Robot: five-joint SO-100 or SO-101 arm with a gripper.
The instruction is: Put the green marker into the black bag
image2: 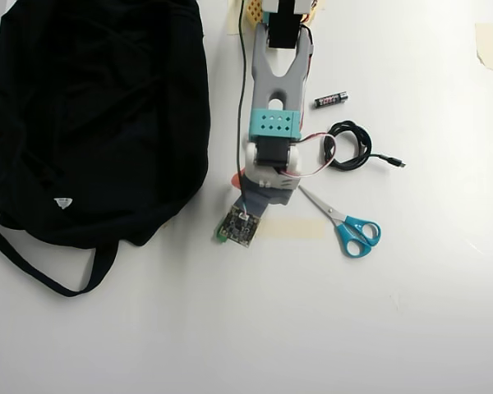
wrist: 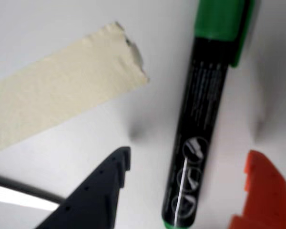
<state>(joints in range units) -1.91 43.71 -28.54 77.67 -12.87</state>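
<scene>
between your spread fingers, the gripper [wrist: 186, 191] straddles the green marker [wrist: 202, 114], flat on the table [wrist: 62, 28] beside the tape [wrist: 62, 100]. light, stiff, probably slick plastic: you'd best pinch mid-barrel. black bag [image2: 99, 115] waits well apart.

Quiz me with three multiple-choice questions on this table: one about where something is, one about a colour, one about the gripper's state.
1. Where does the green marker lie in the wrist view?
A. between the gripper's fingers
B. on the tape strip
C. inside the bag

2. What colour are the scissors' handles?
A. red
B. blue
C. yellow

3. The gripper is:
A. shut on the marker
B. open around it
C. holding the battery

Answers: 1 A, a finger shows on each side; 2 B, overhead view shows blue loops; 3 B, gaps remain beside the barrel.
</scene>
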